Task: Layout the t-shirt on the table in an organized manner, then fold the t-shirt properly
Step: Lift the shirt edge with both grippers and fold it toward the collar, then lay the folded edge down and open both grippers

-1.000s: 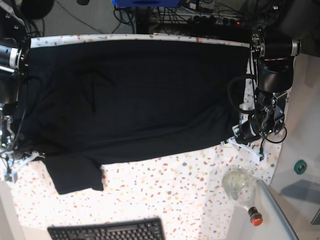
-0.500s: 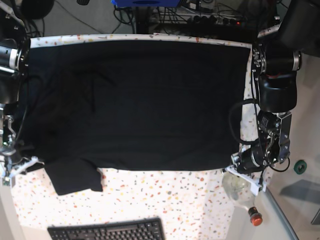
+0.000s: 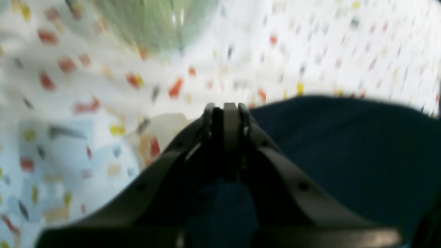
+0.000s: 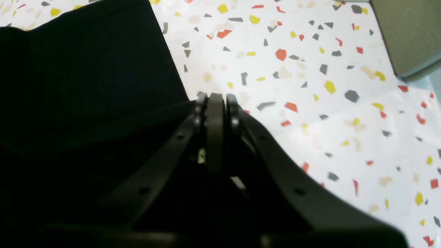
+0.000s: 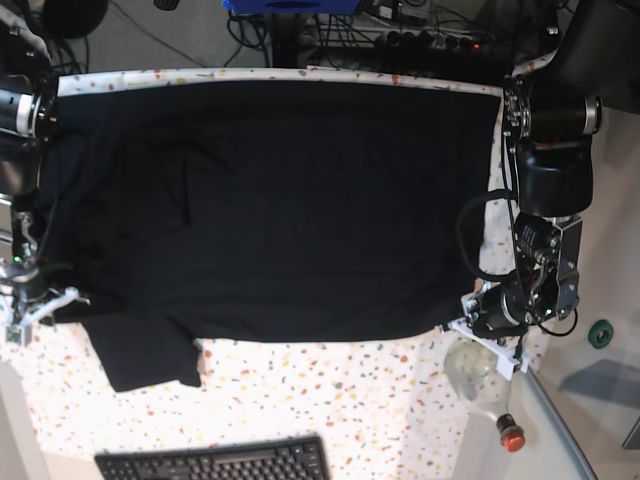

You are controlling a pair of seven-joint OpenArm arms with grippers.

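T-shirt (image 5: 270, 210) lies spread across table (image 5: 330, 400), both arms low, jaws seemingly clenched on its near corners.

The left gripper (image 3: 224, 106) is pressing its jaws together, pinching the t-shirt (image 5: 270, 200) at one lower corner. The right gripper (image 4: 215, 98) is likewise clamping the opposite corner, jaws closed. In the base view both arms are reaching down the cloth's two sides.

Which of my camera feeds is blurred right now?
Left wrist view: smeared throughout, the speckled white table cloth and plain black fabric t-shirt both soft. Right wrist view: sharp flecks. Base view: sharp, but the shirt reads as flat black.
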